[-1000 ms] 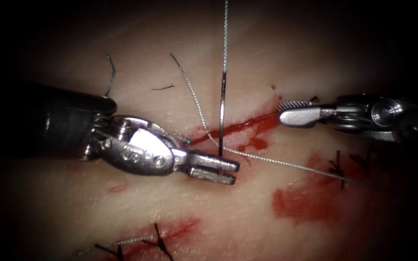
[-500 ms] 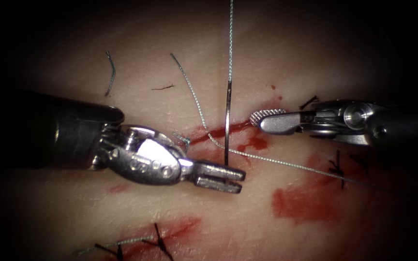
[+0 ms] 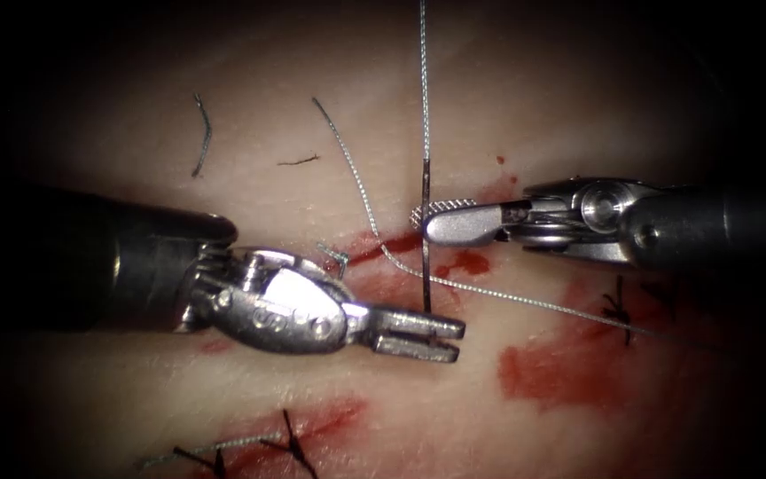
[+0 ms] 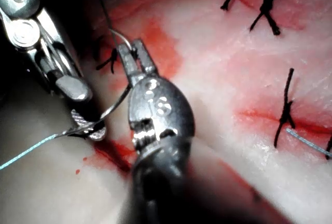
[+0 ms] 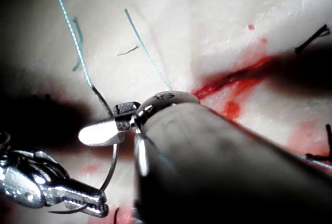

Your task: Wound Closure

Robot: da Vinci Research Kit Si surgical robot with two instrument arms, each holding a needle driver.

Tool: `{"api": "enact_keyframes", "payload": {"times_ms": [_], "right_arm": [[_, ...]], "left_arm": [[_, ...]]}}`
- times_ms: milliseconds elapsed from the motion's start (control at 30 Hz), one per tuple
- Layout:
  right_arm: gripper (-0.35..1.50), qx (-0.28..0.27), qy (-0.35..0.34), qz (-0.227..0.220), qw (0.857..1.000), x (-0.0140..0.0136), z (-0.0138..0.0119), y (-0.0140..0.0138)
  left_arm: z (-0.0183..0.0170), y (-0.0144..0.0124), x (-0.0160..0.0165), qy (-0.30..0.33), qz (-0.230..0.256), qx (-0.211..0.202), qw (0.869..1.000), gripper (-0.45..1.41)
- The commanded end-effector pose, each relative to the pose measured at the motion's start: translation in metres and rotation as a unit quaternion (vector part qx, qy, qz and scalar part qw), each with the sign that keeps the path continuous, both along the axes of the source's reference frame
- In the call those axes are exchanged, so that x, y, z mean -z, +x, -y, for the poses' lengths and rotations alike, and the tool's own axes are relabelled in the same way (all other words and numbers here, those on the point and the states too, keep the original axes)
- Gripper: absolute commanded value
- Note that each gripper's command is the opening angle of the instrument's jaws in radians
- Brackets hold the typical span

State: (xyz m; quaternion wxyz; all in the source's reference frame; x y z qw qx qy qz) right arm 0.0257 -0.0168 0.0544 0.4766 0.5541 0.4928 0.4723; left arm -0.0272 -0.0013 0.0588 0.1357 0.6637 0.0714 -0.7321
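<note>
On the tissue [image 3: 330,80] the cut [image 3: 392,244] runs slanted and red with fluid. My left tool [image 3: 427,335] comes in from the left, its jaws shut on the curved needle [image 3: 425,239] close to its pointed end. The needle stands upright, free of the tissue, and its thread [image 3: 424,80] rises from its top. The right tool [image 3: 427,217] has reached the upper part of the needle, jaws open on either side of it. The left wrist view has the needle [image 4: 111,110] passing between those open jaws [image 4: 80,107]. The right wrist view shows the same [image 5: 111,123].
The thread [image 3: 507,297] trails over the tissue to the right, towards a tied black stitch [image 3: 618,306]. More black stitches [image 3: 290,439] lie near the front. Loose cut ends of thread [image 3: 201,133] rest at the back left. A patch of red fluid [image 3: 560,368] lies right of the cut.
The right tool has moved left until its open jaws straddle the needle. The left tool has shifted a little right and down, carrying the needle with it.
</note>
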Motion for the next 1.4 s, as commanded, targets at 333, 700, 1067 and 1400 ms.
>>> {"api": "enact_keyframes", "payload": {"times_ms": [333, 700, 1067, 1400], "right_arm": [[-0.35, -0.032, -0.066, 0.015, 0.997, -0.0005, -0.0003, 0.0017], [-0.35, -0.052, -0.155, 0.08, 0.983, -0.0031, -0.0004, 0.0005], [-0.35, -0.188, -0.399, 0.018, 0.897, -0.0069, -0.0032, -0.0012], [-0.35, -0.276, -0.447, 0.099, 0.845, -0.0074, -0.0035, -0.0019]], "left_arm": [[0.0004, -0.0004, -0.0008, 0.029, -0.009, 0.002, 1.0, -0.45], [-0.0019, -0.001, -0.0006, 0.242, -0.087, 0.094, 0.962, 1.23], [-0.0088, 0.0052, 0.0028, 0.452, -0.127, 0.214, 0.856, 1.08], [-0.0091, 0.0095, -0.0035, 0.539, -0.166, 0.269, 0.781, 0.3]]}}
